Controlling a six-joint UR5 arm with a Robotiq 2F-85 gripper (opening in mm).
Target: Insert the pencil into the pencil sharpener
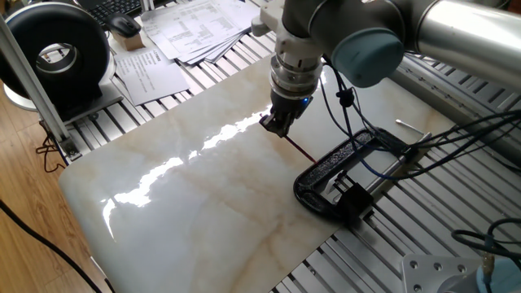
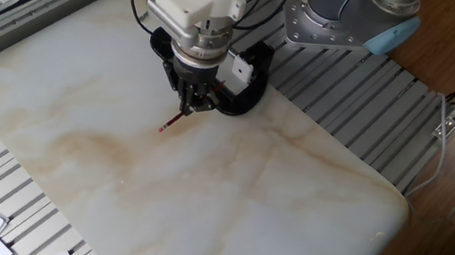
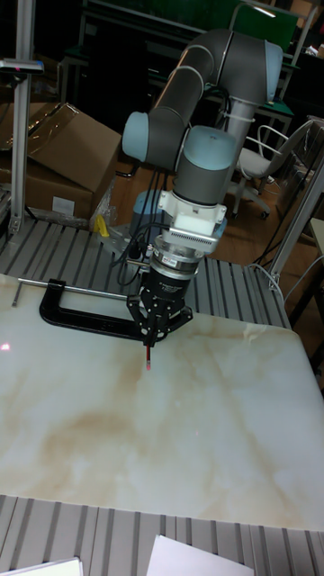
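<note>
My gripper (image 1: 277, 124) is shut on the red pencil (image 1: 299, 147), which it holds slanted just above the marble slab. In the one fixed view the pencil's free length points toward the pencil sharpener (image 1: 353, 198), a small black block held in the black C-clamp (image 1: 330, 169). No bare slab shows there between the pencil's end and the clamp. From the other side, the gripper (image 2: 191, 108) stands right in front of the clamp (image 2: 254, 84), and the pencil's other end (image 2: 169, 123) sticks out toward the slab's middle. The tall fixed view shows the gripper (image 3: 153, 335) and pencil (image 3: 148, 355); the sharpener is hidden there.
The marble slab (image 1: 187, 195) lies on a slatted aluminium table (image 1: 423, 220). Papers (image 1: 187, 28) and a black round device (image 1: 57, 53) sit beyond the slab's far left corner. Cables (image 1: 350, 122) hang from the arm near the clamp, whose silver bar (image 3: 85, 291) reaches left.
</note>
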